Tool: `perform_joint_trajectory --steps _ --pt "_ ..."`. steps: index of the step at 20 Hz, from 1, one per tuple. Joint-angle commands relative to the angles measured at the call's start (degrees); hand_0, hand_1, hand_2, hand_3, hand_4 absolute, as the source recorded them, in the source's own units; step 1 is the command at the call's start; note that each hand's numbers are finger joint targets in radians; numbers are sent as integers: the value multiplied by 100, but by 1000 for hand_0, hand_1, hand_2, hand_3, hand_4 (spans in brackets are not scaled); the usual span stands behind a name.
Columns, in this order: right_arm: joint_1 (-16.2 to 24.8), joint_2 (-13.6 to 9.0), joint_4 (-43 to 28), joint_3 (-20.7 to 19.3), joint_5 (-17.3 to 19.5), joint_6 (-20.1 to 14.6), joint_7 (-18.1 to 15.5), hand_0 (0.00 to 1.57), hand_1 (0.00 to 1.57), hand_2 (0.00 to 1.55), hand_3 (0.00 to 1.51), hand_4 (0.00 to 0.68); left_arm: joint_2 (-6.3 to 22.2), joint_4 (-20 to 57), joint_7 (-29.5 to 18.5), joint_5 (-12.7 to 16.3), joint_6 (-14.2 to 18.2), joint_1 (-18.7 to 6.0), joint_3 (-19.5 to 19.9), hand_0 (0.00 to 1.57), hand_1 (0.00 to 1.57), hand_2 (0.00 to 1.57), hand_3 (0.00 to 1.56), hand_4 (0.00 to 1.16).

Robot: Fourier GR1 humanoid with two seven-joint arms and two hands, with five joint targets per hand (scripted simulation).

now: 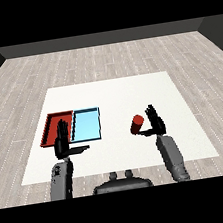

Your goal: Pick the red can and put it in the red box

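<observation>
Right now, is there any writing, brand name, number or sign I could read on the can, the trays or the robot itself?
None can be read.
Small red can: plain red, no label showing.
Flat red tray: no marking.
Flat light blue tray: no marking.
White table: no text.
Black left hand and black right hand: no lettering visible.

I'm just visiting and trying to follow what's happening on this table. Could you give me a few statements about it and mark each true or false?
1. The red can lies in the red tray. False: it is on the white table, beside the right hand.
2. The red tray lies left of the light blue tray. True.
3. The left hand holds the can. False: it holds nothing, its fingers straight.
4. The can is right of both trays. True.
</observation>
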Motion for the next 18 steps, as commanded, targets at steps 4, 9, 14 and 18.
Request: perform_joint_trajectory --steps 4,9,14,18 --pt "434 233 3 157 -94 58 -313 0 0 0 0 0 -105 -137 268 -155 244 -149 -126 0 0 0 0 0" --pt "-422 285 1085 253 -1 -390 -652 0 0 0 0 0 -118 113 -90 -98 71 -39 -120 0 0 0 0 0" --pt "-316 133 625 159 -199 -197 -65 0 0 0 0 0 -56 -518 321 -16 147 202 -78 0 0 0 0 0" --pt "-535 137 1297 79 -186 -179 -545 0 0 0 0 0 27 30 -108 -9 -20 -1 50 0 0 0 0 0"
